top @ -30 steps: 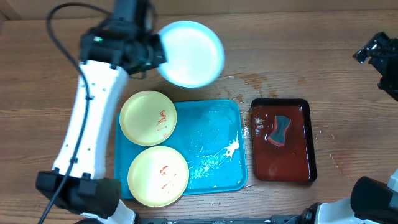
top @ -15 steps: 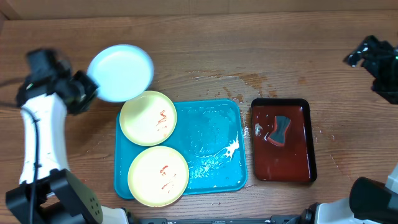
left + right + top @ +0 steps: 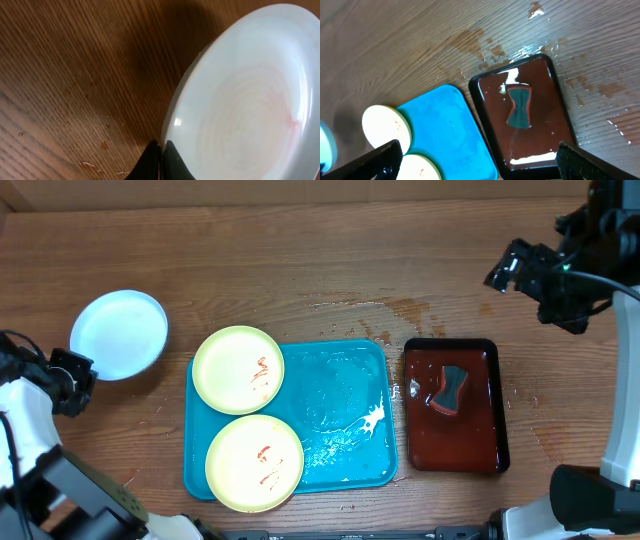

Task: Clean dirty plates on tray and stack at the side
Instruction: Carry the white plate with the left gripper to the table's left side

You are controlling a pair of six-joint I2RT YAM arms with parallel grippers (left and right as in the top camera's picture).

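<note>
1 pale plate [image 3: 118, 334], seemingly wiped, hangs at far left, rim pinched by the left end effector [image 3: 78, 372]. 2 red-smeared plates [image 3: 238, 369] wait on the tray [image 3: 345, 395]. The right end effector [image 3: 508, 268] gapes empty.

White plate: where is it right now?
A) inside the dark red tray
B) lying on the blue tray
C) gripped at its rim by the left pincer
C: the left pincer is clamped on the rim of the white plate, over the wooden table.

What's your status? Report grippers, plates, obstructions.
Left gripper shut on white plate rim, left of tray. Right gripper open, empty. Two yellow plates on tray, smeared red. Nothing blocking.
</note>
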